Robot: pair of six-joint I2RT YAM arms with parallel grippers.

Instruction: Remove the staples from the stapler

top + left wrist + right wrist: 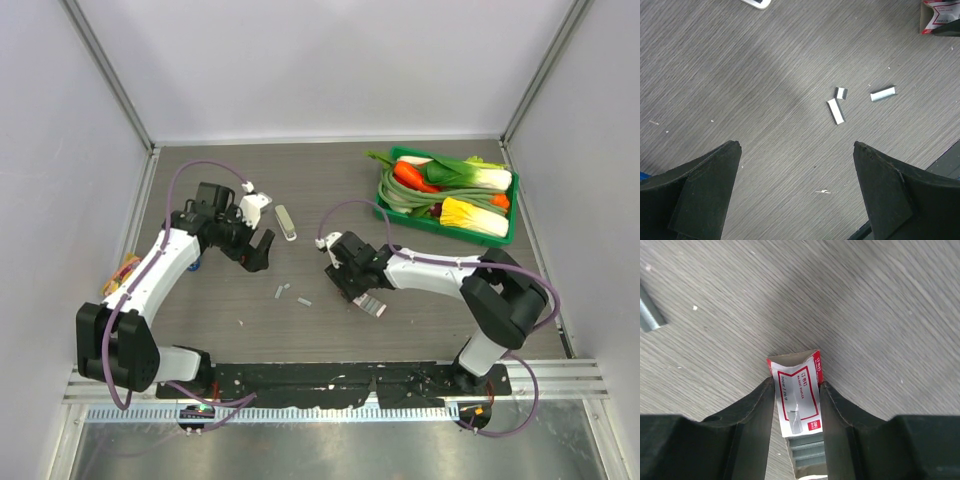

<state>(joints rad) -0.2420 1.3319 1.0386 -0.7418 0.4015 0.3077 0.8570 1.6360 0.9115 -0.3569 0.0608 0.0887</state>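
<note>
Right gripper (796, 382) clamped on the box (799, 405), one jaw against each side. Left gripper (797, 145) hung wide apart over three loose staples (836, 111) on the table (715, 75).

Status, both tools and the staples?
Left tool open, above loose staples. Right tool clamped on staple box. Nothing blocking the staples.
</note>
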